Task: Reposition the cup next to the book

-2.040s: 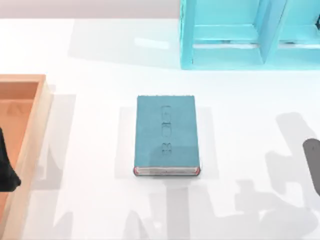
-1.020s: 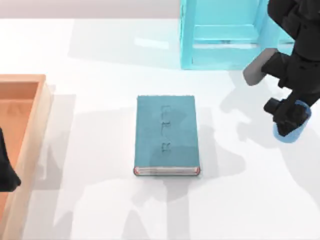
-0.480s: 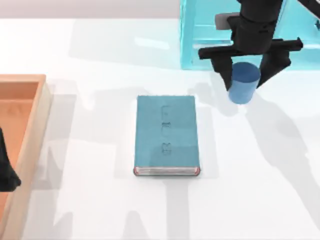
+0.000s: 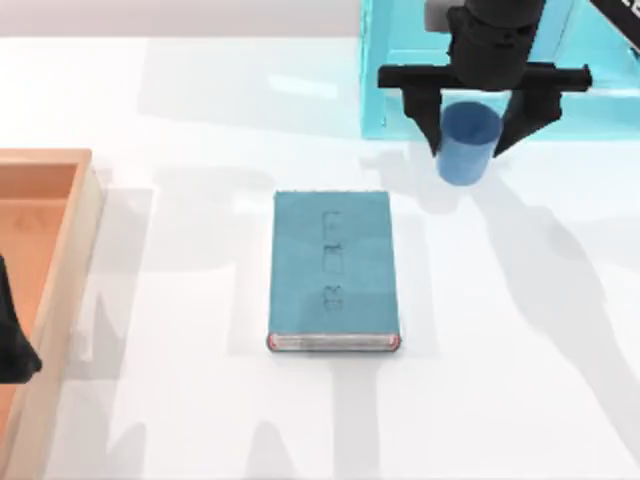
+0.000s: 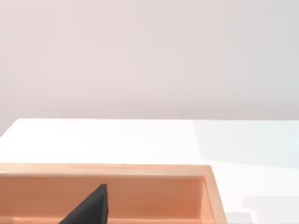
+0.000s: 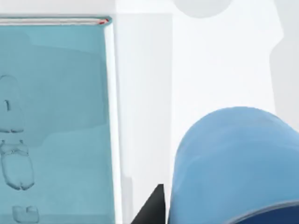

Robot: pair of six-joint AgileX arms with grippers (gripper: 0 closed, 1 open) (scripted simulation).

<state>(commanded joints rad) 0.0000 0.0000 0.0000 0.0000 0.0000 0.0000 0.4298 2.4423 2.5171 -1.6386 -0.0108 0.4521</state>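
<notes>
The cup (image 4: 467,143) is held in the right claw (image 4: 470,125), up in front of the shelf (image 4: 400,90). The book (image 4: 333,270) lies below and to the left, long axis running front to back; the worktop (image 4: 500,330) strip along its right edge is the judged drop spot. The left claw (image 4: 12,340) is parked over the tray (image 4: 70,230).

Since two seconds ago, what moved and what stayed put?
The right gripper came in from the table's right side holding the cup, then carried it left, to just beyond the book's far right corner. The book, tray and left gripper stayed put.
</notes>
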